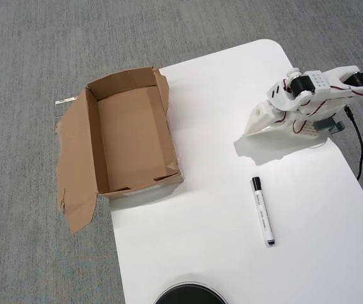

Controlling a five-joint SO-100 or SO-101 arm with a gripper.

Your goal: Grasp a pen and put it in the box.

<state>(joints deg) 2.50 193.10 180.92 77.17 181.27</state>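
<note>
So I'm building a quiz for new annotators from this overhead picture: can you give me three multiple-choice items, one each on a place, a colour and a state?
1. Where does the pen lie?
A. Inside the box
B. On the white table, right of the box
C. On the carpet

2. What colour is the pen's cap?
A. Black
B. Red
C. Blue

3. What is in the box?
A. The pen
B. Nothing
C. A cable

Answers:
1 B: the pen rests on the table, apart from the box.
2 A: the end nearer the end effector is black.
3 B: only bare cardboard floor shows inside.
</note>
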